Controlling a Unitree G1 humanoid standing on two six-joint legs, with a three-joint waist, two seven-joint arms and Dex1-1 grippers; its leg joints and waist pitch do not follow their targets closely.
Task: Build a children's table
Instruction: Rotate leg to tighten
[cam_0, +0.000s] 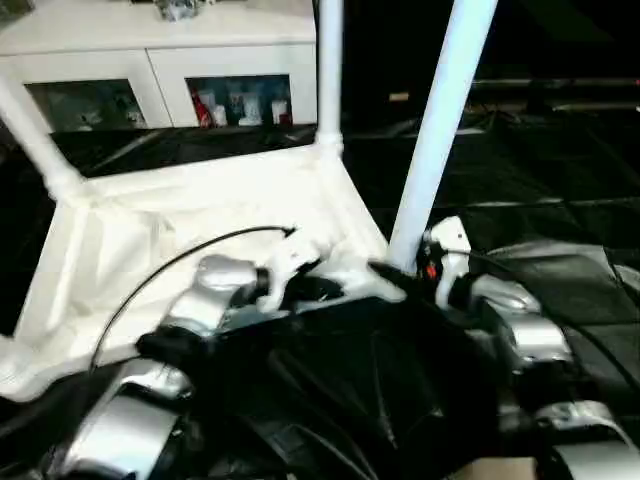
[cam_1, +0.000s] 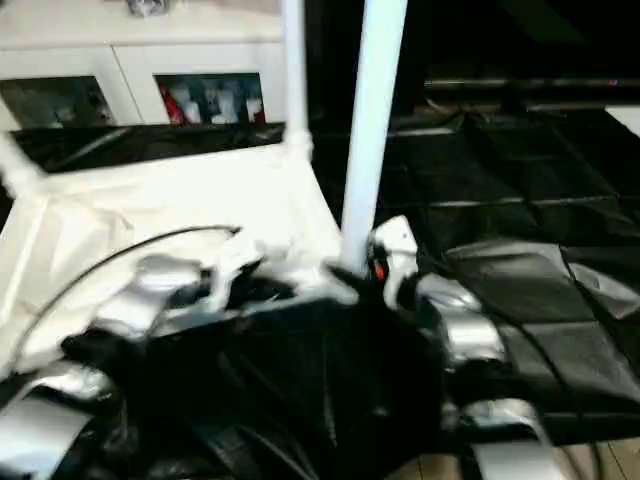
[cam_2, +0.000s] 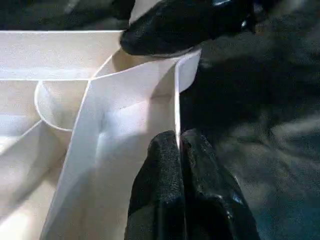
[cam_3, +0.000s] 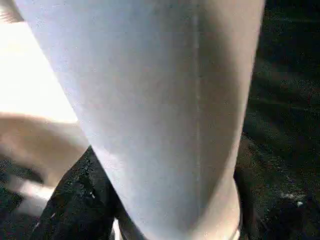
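The children's table (cam_0: 200, 225) lies upside down on a black sheet (cam_0: 520, 170), rimmed underside facing up, directly ahead of both end effectors. Three legs stand upright in corner sockets: a far leg (cam_0: 329, 70), a far-left leg (cam_0: 30, 130) leaning slightly outward, and a near-right leg (cam_0: 440, 125).

Left end effector (cam_2: 180, 145): clenched on the thin near wall of the table rim (cam_2: 176, 100), one black finger on each face of the wall, close beside the corner socket.

Right end effector (cam_0: 405, 275): positioned at the base of the near-right leg, one black finger (cam_2: 175, 25) lying over the rim corner. In the right wrist view the leg (cam_3: 165, 110) sits immediately in front of the end effector. Its fingers are closed on the leg.

Beyond the table, well apart from both end effectors, stands a white cabinet (cam_0: 160, 60) with glass doors.
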